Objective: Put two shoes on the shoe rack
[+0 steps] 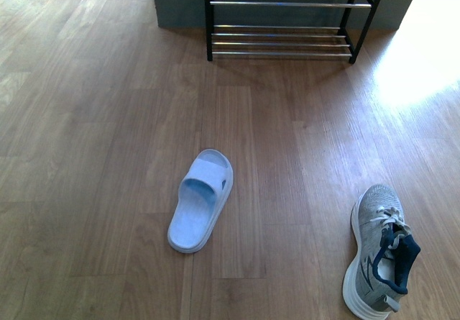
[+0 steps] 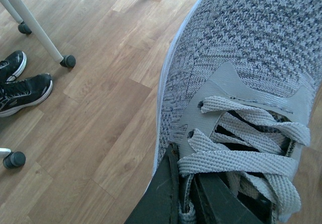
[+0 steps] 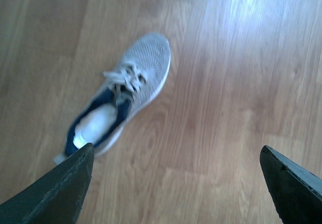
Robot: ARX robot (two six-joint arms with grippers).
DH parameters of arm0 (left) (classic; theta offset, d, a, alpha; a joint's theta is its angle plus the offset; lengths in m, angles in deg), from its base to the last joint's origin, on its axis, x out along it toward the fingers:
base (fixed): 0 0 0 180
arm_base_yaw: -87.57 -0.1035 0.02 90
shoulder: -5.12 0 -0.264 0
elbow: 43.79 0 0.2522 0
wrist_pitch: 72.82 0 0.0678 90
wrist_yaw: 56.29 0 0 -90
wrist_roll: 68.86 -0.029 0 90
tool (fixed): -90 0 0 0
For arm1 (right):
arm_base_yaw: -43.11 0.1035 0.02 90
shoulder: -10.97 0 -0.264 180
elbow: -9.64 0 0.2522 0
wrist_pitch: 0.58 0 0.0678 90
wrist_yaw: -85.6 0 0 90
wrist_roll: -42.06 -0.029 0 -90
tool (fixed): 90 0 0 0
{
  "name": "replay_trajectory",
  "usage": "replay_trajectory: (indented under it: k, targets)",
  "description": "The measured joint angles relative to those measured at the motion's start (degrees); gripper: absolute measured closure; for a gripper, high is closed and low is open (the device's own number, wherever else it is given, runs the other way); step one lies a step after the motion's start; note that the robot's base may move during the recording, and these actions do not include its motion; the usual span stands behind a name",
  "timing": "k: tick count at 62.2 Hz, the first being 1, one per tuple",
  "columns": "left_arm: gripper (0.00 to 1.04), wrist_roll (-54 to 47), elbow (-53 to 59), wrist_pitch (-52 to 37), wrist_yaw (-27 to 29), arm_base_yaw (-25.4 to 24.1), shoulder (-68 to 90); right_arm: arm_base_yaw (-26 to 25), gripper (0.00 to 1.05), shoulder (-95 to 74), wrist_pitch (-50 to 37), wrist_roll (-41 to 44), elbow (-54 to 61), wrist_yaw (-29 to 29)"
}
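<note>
The left gripper (image 2: 188, 194) has its jaws clamped on one grey sneaker (image 2: 251, 43) at the laces (image 2: 241, 133) and tongue, and the shoe seems to hang clear of the floor (image 1: 108, 119). The front view shows neither this shoe nor either arm.

The right gripper (image 3: 176, 151) hovers with its jaws wide apart and empty above the other sneaker (image 3: 136, 78). That one lies on its sole towards the near right edge of the floor (image 1: 377, 252), toe pointing away. A pale blue slide (image 1: 201, 199) lies mid-floor, well apart from it. The shoe rack (image 1: 209, 25) stands at the far edge against the wall, well away from all the shoes, with nothing on the bars in view.

The weak point is probably the left grip. Laces and tongue are soft, so the shoe may swing or slip out during the carry. The right wrist picture is blurred. If the jaws come down off-centre, they could shove the shoe aside rather than straddle it. On the thin bars, a shoe set down crooked could tip between them.
</note>
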Motion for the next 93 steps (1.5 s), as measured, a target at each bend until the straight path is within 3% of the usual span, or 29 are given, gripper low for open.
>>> replay_trajectory:
  k: [22,41,93]
  targets:
    - [1.03,0.00,0.00,0.00,-0.02,-0.02,0.02,0.02,0.09,-2.89,-3.26,4.68,4.94,-1.79]
    - [1.03,0.00,0.00,0.00,-0.02,-0.02,0.02,1.81,0.09,-13.25,-10.73,6.58,5.95,-7.32]
    - [1.03,0.00,0.00,0.00,-0.02,-0.02,0.02,10.54,0.09,-30.91,-13.75,-16.65,-3.63,-12.50]
